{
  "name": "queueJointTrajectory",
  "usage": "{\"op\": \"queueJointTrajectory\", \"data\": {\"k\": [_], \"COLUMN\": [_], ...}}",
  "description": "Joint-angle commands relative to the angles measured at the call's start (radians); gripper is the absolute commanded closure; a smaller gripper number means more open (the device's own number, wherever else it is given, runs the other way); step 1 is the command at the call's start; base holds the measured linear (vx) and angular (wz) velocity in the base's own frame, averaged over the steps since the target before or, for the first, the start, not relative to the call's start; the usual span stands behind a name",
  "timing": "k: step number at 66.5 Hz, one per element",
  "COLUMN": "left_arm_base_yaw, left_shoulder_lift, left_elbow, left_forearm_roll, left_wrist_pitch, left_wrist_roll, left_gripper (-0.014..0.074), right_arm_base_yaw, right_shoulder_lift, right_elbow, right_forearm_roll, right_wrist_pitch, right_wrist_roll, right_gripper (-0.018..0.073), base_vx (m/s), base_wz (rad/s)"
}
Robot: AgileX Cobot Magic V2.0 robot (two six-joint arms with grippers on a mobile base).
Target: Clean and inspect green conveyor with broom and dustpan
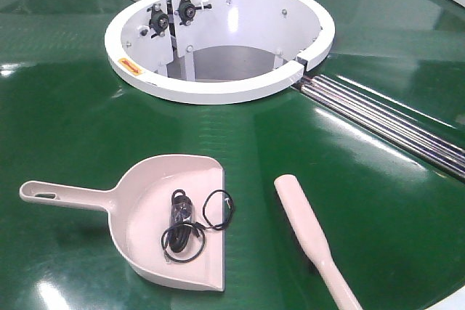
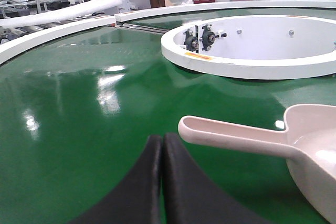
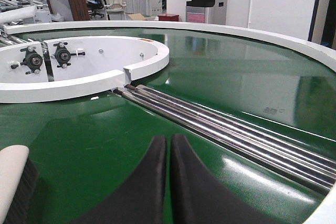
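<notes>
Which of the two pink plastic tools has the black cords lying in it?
The dustpan, the wide scoop left of the narrow broom. A tangle of black cords rests in its pan; the broom lies bare on the green conveyor.

Glossy green conveyor (image 1: pixel 65 114); smooth plastic dustpan (image 1: pixel 149 194), broom (image 1: pixel 305 215).

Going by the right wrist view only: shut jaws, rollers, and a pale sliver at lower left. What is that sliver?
Observer: The broom, lying flat on the green conveyor, ungripped.
Operator: And the dustpan?
Observer: The dustpan rests beside the broom, toward the left arm, handle pointing away from it.
Operator: Anything in it?
Observer: Yes, tangled black cords lie inside the pan.
</notes>
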Motion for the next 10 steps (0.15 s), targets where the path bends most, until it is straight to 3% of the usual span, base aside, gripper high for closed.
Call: {"op": "queueJointTrajectory", "data": {"k": [1,10], "left_arm_base_yaw": [0.004,0.004], "left_shoulder_lift": [-0.015,-0.015], "left_elbow": [0.023,0.023], "left_forearm_roll": [-0.002,-0.002], "left_wrist_pitch": [-0.074,-0.074], "left_wrist_roll": [-0.01,-0.01], "left_gripper": [0.0619,0.0619], "right_arm_base_yaw": [-0.006,-0.006], "right_shoulder_lift": [-0.009,-0.009], "right_elbow": [0.013,0.013], "right_forearm_roll": [-0.01,-0.01], "right_wrist_pitch": [-0.078,-0.078], "right_wrist_roll": [-0.007,-0.007], "right_gripper": [0.0564,0.0564], "base_vx": [0.0,0.0], "base_wz": [0.0,0.0]}}
